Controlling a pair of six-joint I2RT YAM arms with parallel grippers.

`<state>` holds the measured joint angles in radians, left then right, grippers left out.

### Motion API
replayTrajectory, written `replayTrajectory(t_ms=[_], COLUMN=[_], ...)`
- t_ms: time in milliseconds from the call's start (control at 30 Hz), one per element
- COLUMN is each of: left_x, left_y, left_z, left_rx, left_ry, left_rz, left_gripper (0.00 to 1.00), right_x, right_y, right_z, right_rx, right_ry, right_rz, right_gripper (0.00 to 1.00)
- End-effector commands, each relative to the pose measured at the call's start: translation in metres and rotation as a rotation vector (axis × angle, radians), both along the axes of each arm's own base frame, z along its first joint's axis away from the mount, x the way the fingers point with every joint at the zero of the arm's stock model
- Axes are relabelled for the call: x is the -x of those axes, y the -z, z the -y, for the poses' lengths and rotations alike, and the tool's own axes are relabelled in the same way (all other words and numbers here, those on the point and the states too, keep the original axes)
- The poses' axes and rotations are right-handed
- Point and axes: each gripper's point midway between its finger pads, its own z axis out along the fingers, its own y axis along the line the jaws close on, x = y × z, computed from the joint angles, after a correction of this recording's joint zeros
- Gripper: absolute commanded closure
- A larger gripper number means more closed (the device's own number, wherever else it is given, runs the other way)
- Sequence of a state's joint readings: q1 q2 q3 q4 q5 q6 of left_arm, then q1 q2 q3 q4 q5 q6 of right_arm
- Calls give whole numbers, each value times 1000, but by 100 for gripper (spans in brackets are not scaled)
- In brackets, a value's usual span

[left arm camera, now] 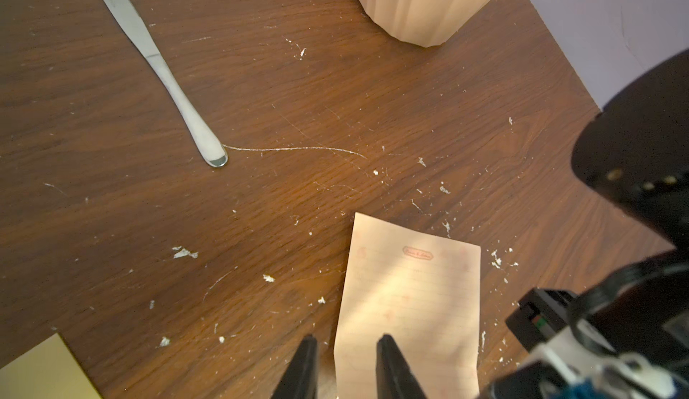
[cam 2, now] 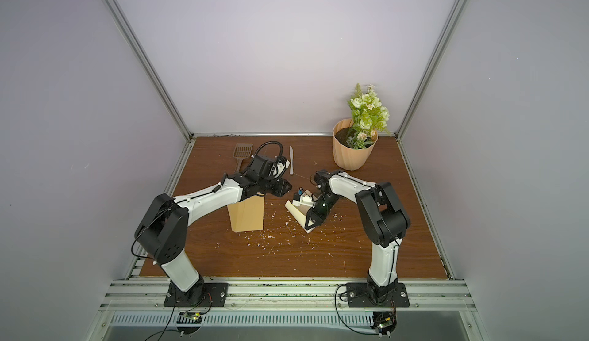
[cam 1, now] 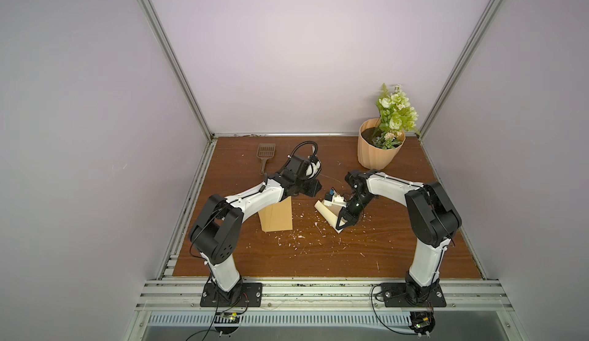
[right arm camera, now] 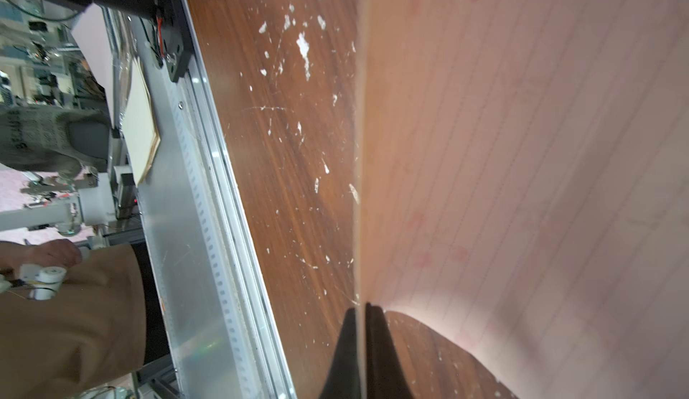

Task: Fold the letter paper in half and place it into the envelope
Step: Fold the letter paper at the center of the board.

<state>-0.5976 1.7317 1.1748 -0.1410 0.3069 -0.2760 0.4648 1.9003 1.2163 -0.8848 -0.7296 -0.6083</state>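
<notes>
Right gripper (right arm camera: 361, 305) is clamped on the letter paper (right arm camera: 522, 155); left gripper (left arm camera: 347, 339) hovers near it, part open, empty; a crooked pinch could skew the crease.

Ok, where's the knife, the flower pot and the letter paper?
knife (left arm camera: 153, 58): left wrist view, where blade meets handle.
flower pot (cam 1: 377, 156): in a top view, side wall.
letter paper (left arm camera: 410, 296): left wrist view, sheet's middle.

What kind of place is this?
Probably a robot lab's test booth: the left arm and right arm are bolted to an aluminium rail, plain walls box in a wooden table, and props like a flower pot and scoop sit on it.
</notes>
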Motion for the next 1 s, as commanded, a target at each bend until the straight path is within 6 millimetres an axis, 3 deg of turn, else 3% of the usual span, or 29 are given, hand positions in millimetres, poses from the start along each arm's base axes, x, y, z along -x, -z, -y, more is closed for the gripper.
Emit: replayTrajectory(t_ms=[0,267,567,967], left_x=[5,8,14,26], left_y=[-5,3,11,25], left_z=[-3,-3,-3,24], left_rx=[-10,-19,-50,-79], left_ry=[16,21,51,128], left_rz=[8,-13,-38,-68], left_gripper=[71,72,73,73], right_x=[0,-10,-28,-52], right_y=[-13,-14,-33,-34], right_z=[-3,2,9,34], right_rx=[-59,-56,-150,-172], right_ry=[41,61,127,242], right_rz=[-78,-66,-58,-38], right_gripper=[100,100,100,100])
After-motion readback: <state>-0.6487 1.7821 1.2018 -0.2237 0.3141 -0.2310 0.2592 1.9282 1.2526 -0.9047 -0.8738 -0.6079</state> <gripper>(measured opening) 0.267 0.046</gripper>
